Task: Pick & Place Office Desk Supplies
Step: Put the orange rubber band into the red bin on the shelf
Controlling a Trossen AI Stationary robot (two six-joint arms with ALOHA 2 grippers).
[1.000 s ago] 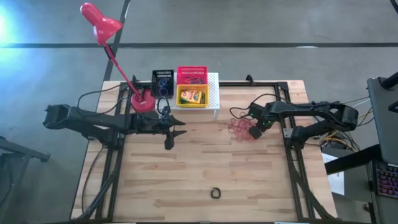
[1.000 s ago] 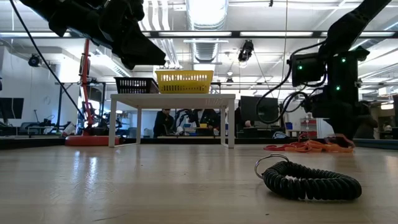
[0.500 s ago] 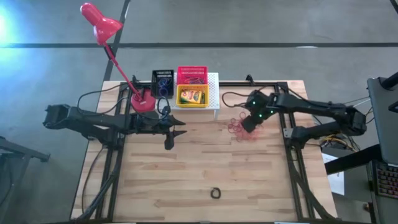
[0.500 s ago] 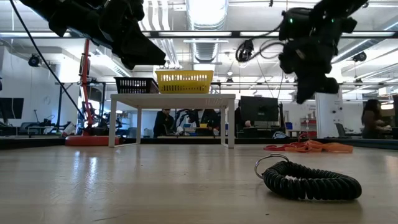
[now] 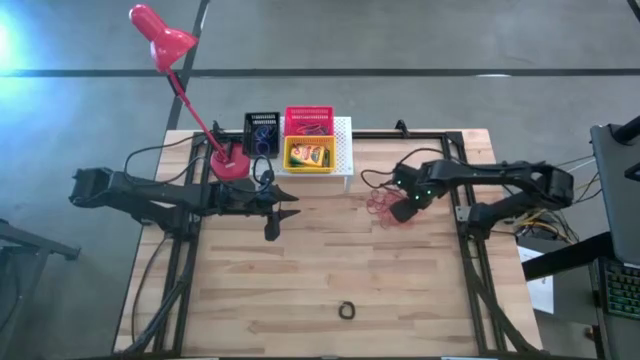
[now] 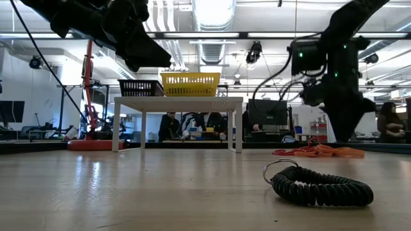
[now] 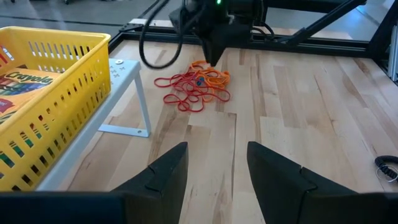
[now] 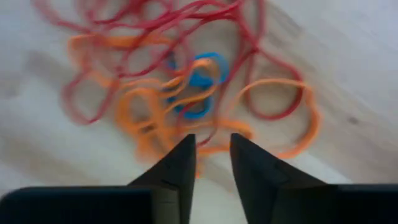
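Plainly three baskets: black point(image 5: 262, 132), red point(image 5: 308, 121), yellow point(image 5: 309, 155). One rubber band heap point(image 5: 385, 205) just under right hand point(image 5: 404, 211), slightly parted, empty. Left hand point(image 5: 271, 232) open, empty, well apart.

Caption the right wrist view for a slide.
Right gripper, jaws open, above tangled red and orange rubber bands and a small blue ring on wood.

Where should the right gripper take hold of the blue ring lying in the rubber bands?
From straight above. The blue ring lies flat on the table, tangled among the rubber bands. The right gripper, fingers narrowly apart, should probably pinch the ring's exposed outer arc, where fewest bands cross, to avoid lifting them too.
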